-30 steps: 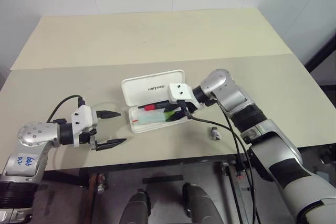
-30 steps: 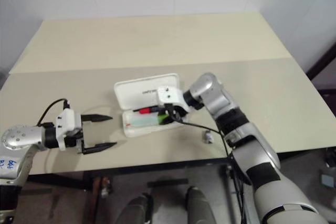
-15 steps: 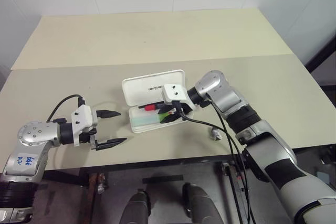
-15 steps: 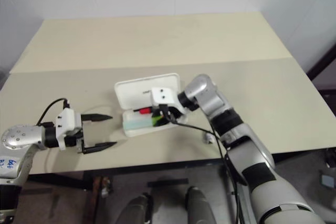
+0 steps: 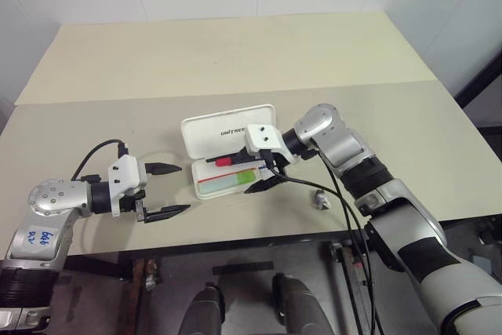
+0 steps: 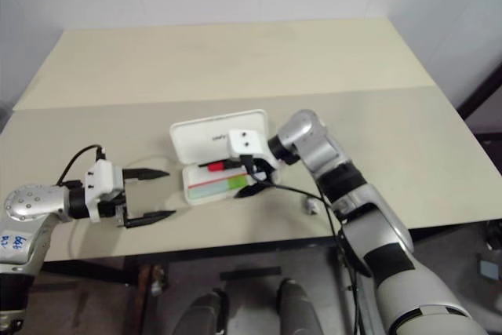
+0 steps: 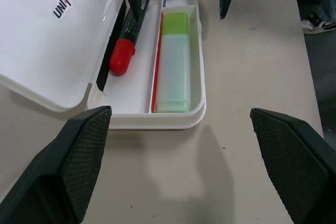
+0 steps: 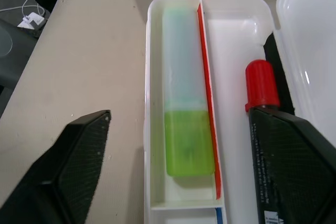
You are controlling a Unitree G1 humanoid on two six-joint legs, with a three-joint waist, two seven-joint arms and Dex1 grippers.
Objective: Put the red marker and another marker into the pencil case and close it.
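Head views: right gripper (image 5: 252, 174), mine, hangs over the open pencil case (image 5: 230, 132) with both black fingers spread wide and nothing between them; one tapered finger reaches past the tray's near rim, the other lies over the tray's far lane. Left gripper (image 5: 169, 190) hovers above the bare beige table (image 5: 235, 60), near the case on its left, likewise spread and empty. Case: white hard plastic, rounded corners, lid tilted back with small dark lettering. A small dark grey lump (image 5: 321, 199) lies on the table to the right of the case.

Left wrist view: my two left fingertips (image 7: 79, 156), black with a fine cross-hatched grip texture, stand far apart with the case between and beyond them. The tray is split lengthwise by a thin red stripe (image 7: 157, 61). The red marker (image 7: 128, 38), a glossy black barrel with a rounded red cap, lies in the lane beside the lid hinge. The other marker (image 7: 174, 64), a chunky block with a frosted mint translucent body and a lime-green cap, fills the outer lane. The right gripper's two dark fingers hang over the tray's far end.

Right wrist view: my right fingertips (image 8: 73, 166), same hatched black pads, are splayed to either side of the tray, gripping nothing. Mint highlighter and red-capped marker lie parallel in their lanes, the red stripe between them.
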